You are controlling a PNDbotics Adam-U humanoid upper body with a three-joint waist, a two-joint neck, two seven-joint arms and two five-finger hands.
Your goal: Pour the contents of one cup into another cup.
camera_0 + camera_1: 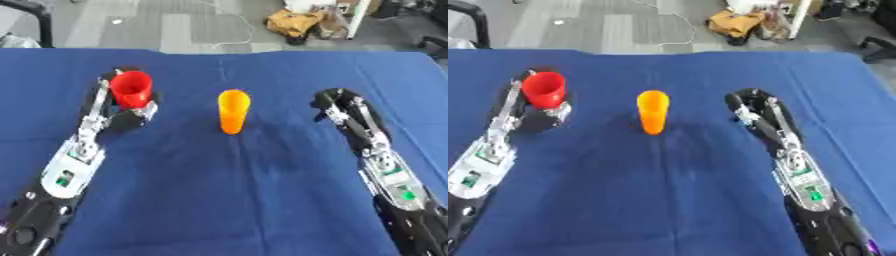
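**Red cup in hand, pour not started**

Your left hand [125,111] has its fingers wrapped around the red cup [131,89], upright at the desk's [245,200] left side. The orange cup [233,111] stands alone mid-desk, well apart from both hands. Nothing tipped yet, so what's left: carry the red cup over, tilt it above the orange one. Contents not visible. Your right hand [337,104] lies low on the blue cloth to the right, holding nothing; its fingers are loosely curled.

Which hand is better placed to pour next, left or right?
Left. The left hand already wraps the red cup, well to the left of the orange cup. The right hand holds nothing.
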